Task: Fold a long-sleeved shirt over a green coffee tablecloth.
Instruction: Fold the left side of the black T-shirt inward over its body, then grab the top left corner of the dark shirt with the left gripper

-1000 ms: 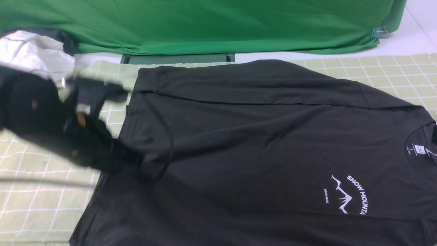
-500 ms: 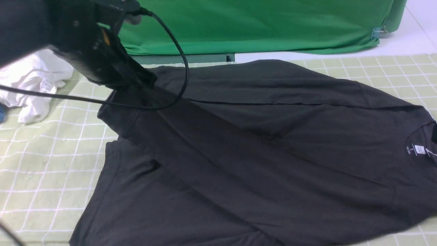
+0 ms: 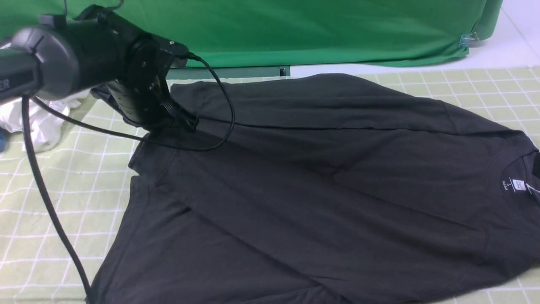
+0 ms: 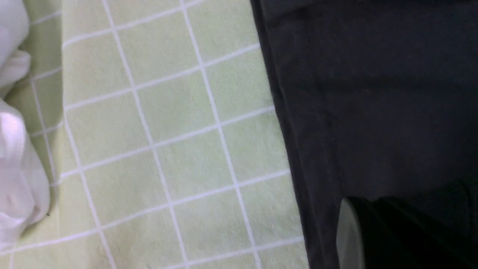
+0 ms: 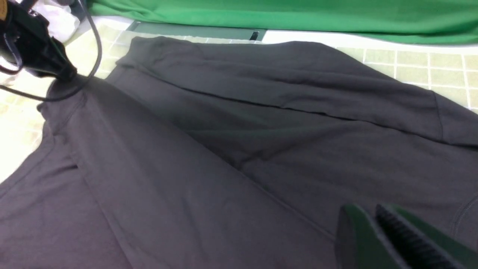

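The black long-sleeved shirt [image 3: 320, 177] lies spread on the green coffee tablecloth [image 3: 63, 190], its white neck label [image 3: 518, 185] at the right. A long fold of black cloth runs diagonally across its front, and the chest print is hidden. My left gripper [image 3: 179, 120] is at the shirt's far left corner, shut on the end of that fold. The right wrist view shows that gripper [image 5: 67, 73] touching the cloth. My right gripper [image 5: 368, 215] hovers over the shirt's right part, its green fingers almost together with nothing between them.
A crumpled white garment [image 3: 46, 122] lies on the tablecloth at the far left, beside the left arm. A plain green backdrop [image 3: 316, 29] hangs behind, with a clip [image 3: 468, 41] at its right end. The left arm's black cable [image 3: 50, 202] trails over the cloth.
The left gripper swung from the left side to the far left corner, pulling a length of black cloth with it. That cloth now covers the chest print.
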You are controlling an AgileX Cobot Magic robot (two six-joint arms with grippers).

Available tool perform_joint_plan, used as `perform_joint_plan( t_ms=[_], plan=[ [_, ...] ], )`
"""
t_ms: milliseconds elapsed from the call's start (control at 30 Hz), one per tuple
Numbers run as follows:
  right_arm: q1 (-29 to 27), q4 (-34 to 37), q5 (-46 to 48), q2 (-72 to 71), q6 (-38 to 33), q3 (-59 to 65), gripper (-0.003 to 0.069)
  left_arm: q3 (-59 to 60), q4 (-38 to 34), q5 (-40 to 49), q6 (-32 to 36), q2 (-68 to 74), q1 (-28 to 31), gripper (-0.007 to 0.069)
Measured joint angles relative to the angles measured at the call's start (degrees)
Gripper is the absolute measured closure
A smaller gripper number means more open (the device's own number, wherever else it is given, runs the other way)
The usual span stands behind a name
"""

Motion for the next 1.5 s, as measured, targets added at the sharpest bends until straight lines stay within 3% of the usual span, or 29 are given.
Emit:
perform_joint_plan(
  t_ms=[500,633,733,833,967,1167,1500],
  plan=[
    [0.0,0.01,-0.32,0.0,0.0,0.0,0.0587,-1.27,0.77,-4.05,0.69,1.14,0.05,0.0573],
    [0.0,0.01,-0.32,0.0,0.0,0.0,0.0583,-1.27,1.17,-4.45,0.69,1.14,0.05,0.0468],
    [0.0,0.01,-0.32,0.0,0.0,0.0,0.0578,-1.34,1.19,-3.79,0.25,1.14,0.05,0.0337],
    [0.0,0.01,0.13,0.0,0.47,0.0,0.0577,-2.8,0.78,-0.8,-4.06,1.14,0.27,0.0228],
    [0.0,0.01,0.78,0.0,0.8,0.0,0.0573,-6.99,-2.95,0.54,-7.06,1.34,1.92,0.0172],
    [0.0,0.01,0.96,0.0,0.87,0.0,0.0565,-18.21,-14.71,-0.81,-4.61,7.54,5.93,0.0174],
    [0.0,0.01,1.19,0.0,0.9,0.0,0.0554,-27.61,-18.0,2.23,-4.02,20.51,8.08,0.0182]
  ],
)
